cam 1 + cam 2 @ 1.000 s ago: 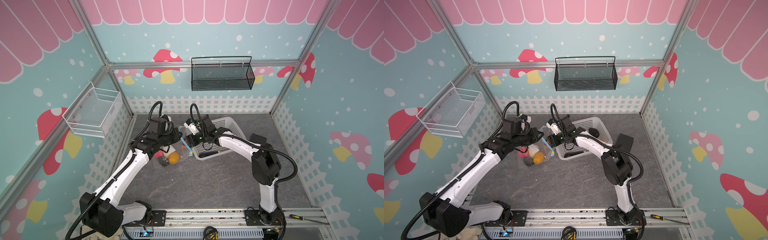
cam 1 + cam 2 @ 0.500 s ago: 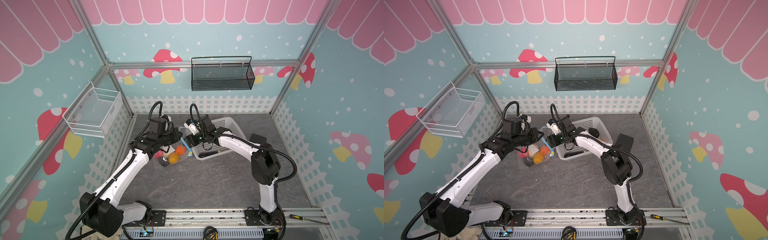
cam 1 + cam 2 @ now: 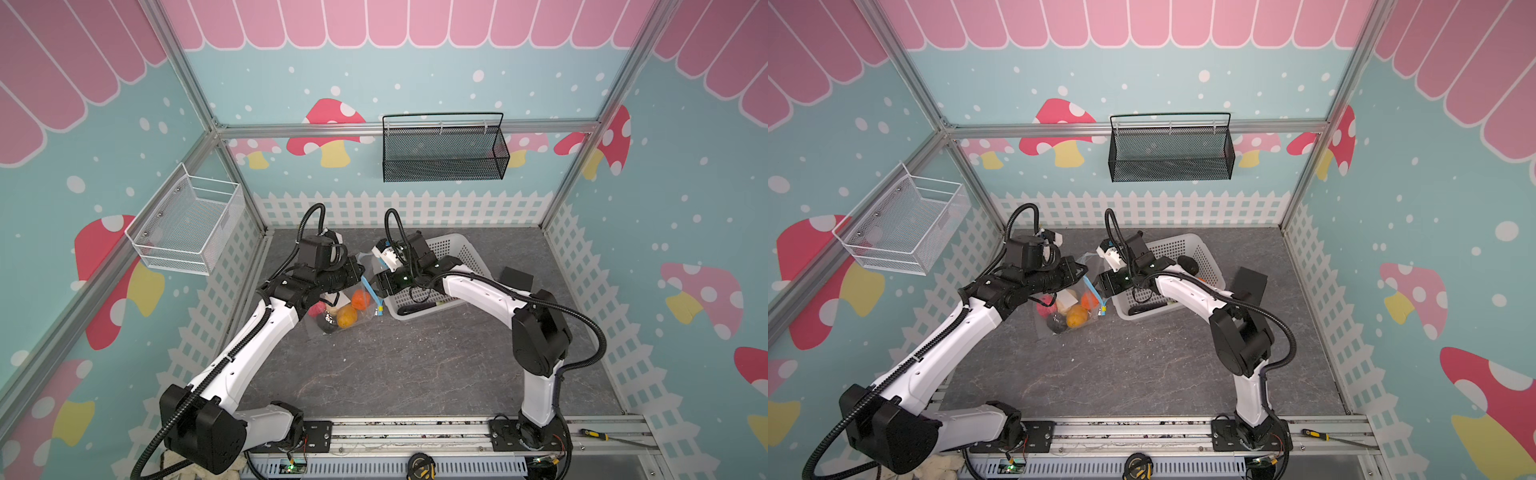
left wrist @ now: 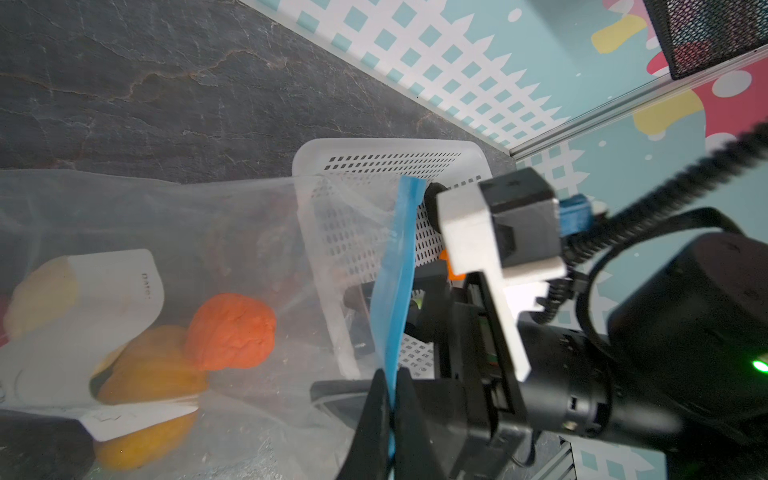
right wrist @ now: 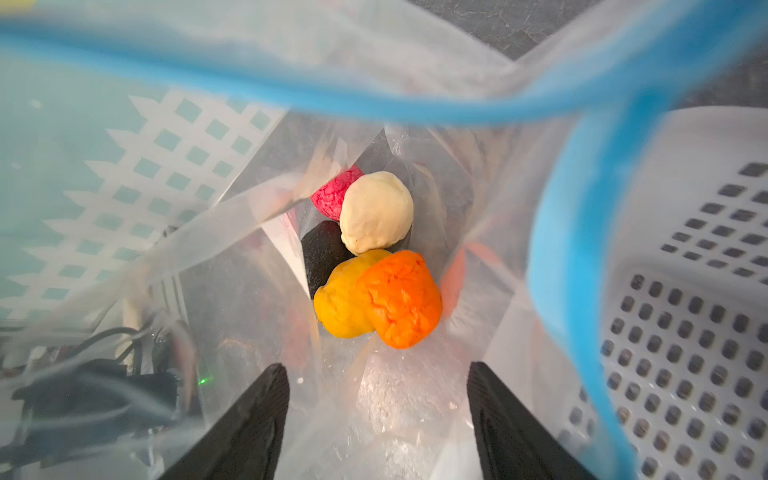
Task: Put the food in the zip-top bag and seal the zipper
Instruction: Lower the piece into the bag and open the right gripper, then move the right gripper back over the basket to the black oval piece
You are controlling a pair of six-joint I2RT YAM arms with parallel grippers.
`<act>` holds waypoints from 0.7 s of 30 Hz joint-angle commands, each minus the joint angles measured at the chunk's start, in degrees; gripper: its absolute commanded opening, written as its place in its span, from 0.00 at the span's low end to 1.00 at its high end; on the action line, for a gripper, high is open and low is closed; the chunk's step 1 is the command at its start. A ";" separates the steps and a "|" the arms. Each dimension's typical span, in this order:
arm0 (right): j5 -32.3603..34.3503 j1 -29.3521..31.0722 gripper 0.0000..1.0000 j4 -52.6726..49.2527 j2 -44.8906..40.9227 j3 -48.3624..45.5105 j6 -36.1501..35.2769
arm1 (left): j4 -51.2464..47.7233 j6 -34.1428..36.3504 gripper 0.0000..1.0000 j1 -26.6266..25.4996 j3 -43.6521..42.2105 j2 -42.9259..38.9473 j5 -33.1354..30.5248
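The left claw is pressed together on the blue zipper, holding the mouth of the clear bag up just beside the white basket on the counter. The right claw is spread wide with nothing between its fingers and points into the open bag, where pink, cream, black, yellow and orange food lies at the bottom

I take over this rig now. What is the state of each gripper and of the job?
Left gripper: jaws shut on the zipper, holding the zip-top bag open.
Right gripper: jaws open, empty, in the bag's mouth.
Done: five foods in the bag.
Left: at least black lump and long dark piece in the white basket; then seal.
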 commanded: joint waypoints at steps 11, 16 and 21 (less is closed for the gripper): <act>20.42 -2.34 0.68 -0.81 -14.59 -12.36 -3.61 | 1.43 -0.14 0.00 -0.27 -1.00 0.75 1.27; 22.40 -8.12 0.68 -1.06 -15.01 -15.55 -5.85 | 2.31 -0.49 0.00 -0.28 -1.71 0.38 1.45; 24.50 -12.92 0.69 1.95 -13.16 -17.94 -6.19 | 2.56 -0.64 0.00 -0.27 -2.07 -0.04 1.73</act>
